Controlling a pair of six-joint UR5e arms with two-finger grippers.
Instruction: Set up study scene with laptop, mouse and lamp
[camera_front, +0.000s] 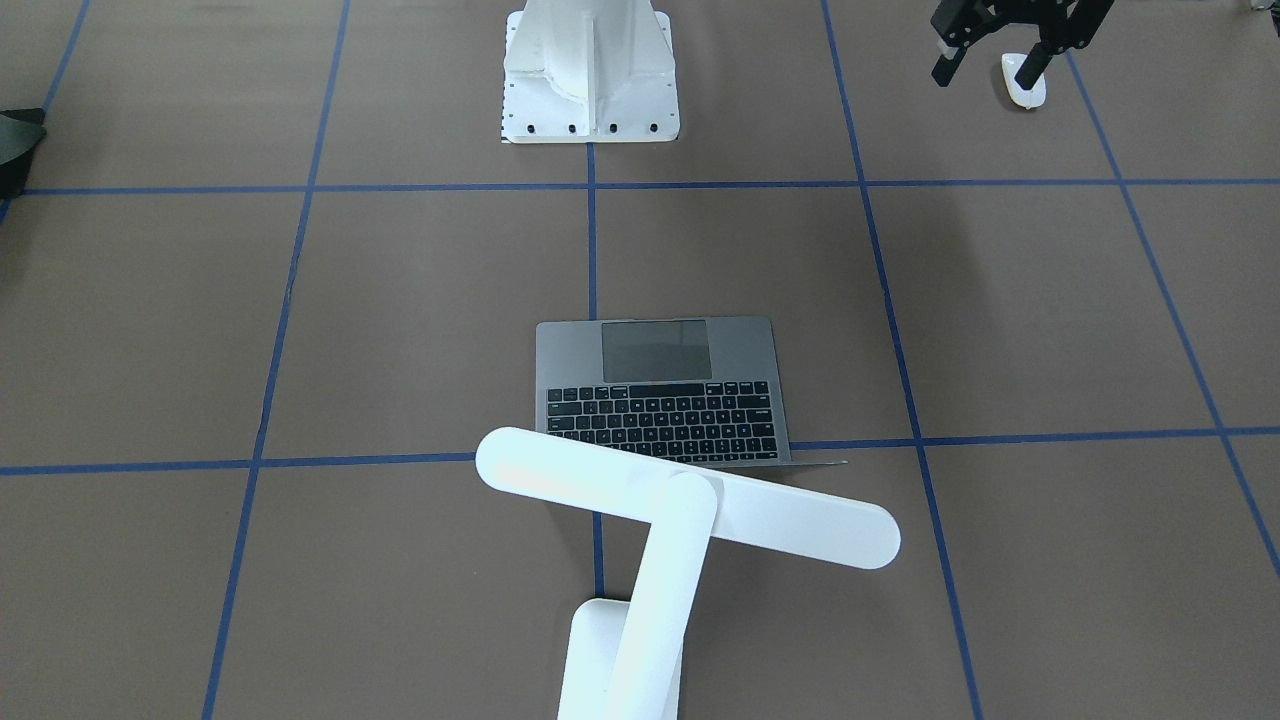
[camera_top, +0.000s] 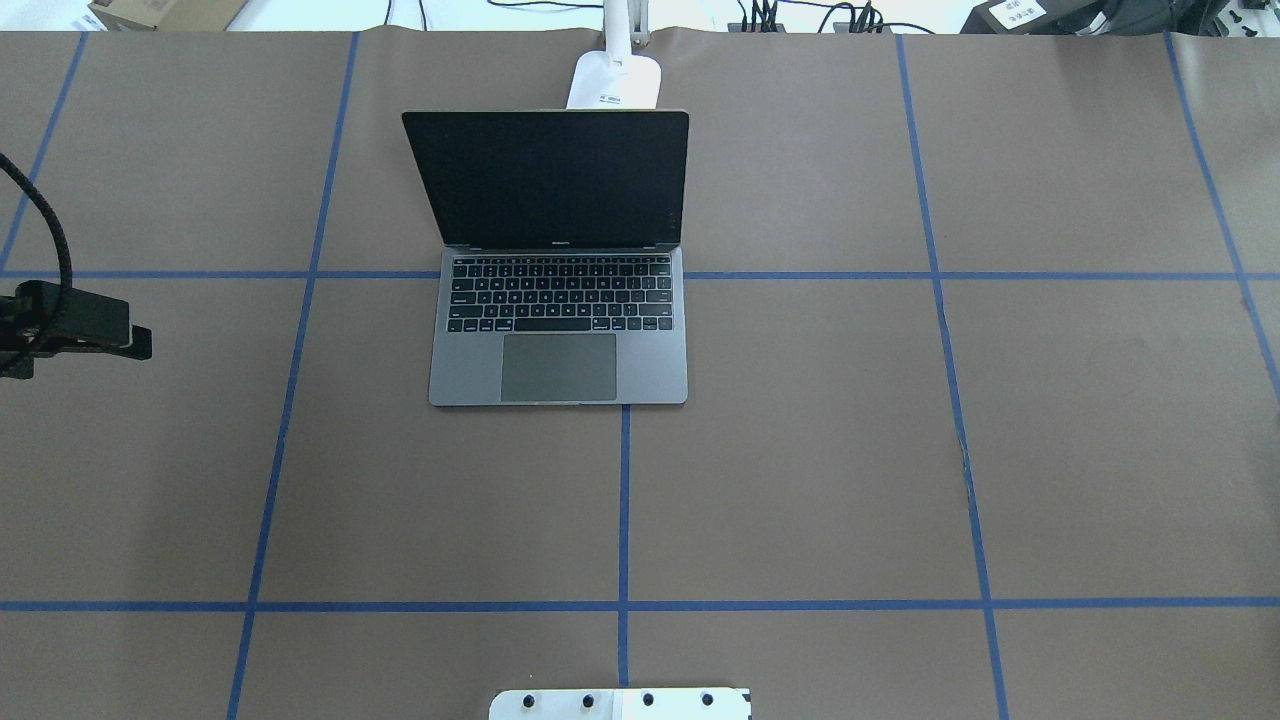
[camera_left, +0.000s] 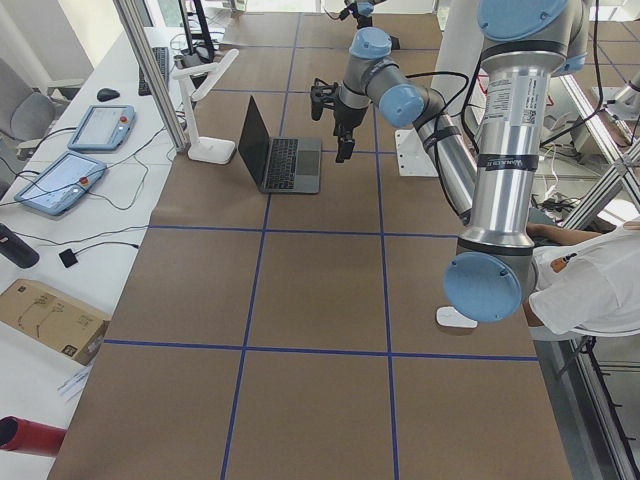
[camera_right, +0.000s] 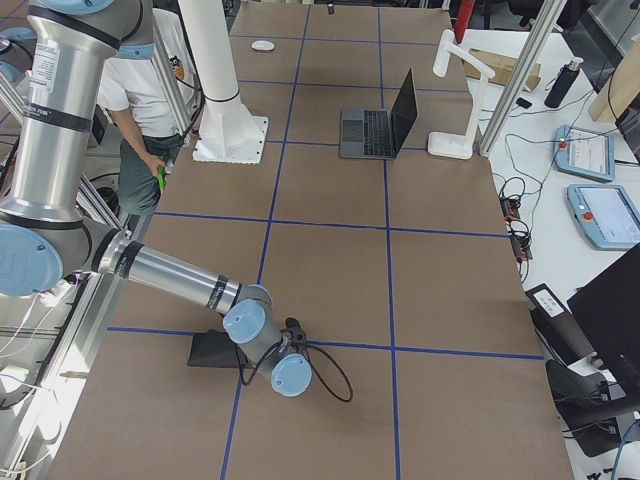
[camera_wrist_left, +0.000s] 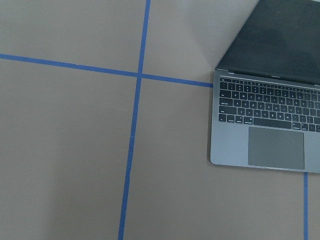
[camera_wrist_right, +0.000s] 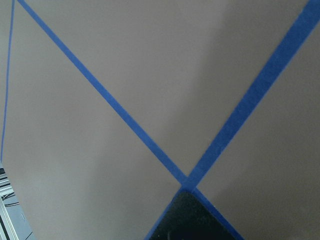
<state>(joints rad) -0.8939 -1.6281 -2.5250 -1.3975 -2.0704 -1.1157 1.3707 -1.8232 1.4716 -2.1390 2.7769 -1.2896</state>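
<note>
Laptop (camera_top: 558, 330): open at table centre, keys toward the robot, screen dark.
Lamp (camera_front: 690, 500): stands at the laptop's 12 o'clock, bar head over the lid's top edge.
Mouse (camera_front: 1022, 92): on the paper at the robot's edge of the table, about 7 o'clock from the laptop and well apart from it. Not yet placed.
Left gripper (camera_front: 985, 72): hangs high at the laptop's 9 o'clock, fingers spread, nothing between them. The front view makes it look as if it touches the mouse, but the left side view shows them apart.
Right arm (camera_right: 170, 270): low at the far right end of the table, with a black mouse pad (camera_right: 212, 350) right at its gripper. Cannot tell how its fingers are set.
Step in hand (judged): the right gripper brings the mouse pad.
Fetching the mouse well:
- Pull back toward 7 o'clock before descending.
- Centre the spread fingers across the mouse's narrow width.
- The shell is glossy and rounded, so close low on its sides or it may squirt out.
- Lift straight up.
- Keep clear of the laptop's raised lid.
</note>
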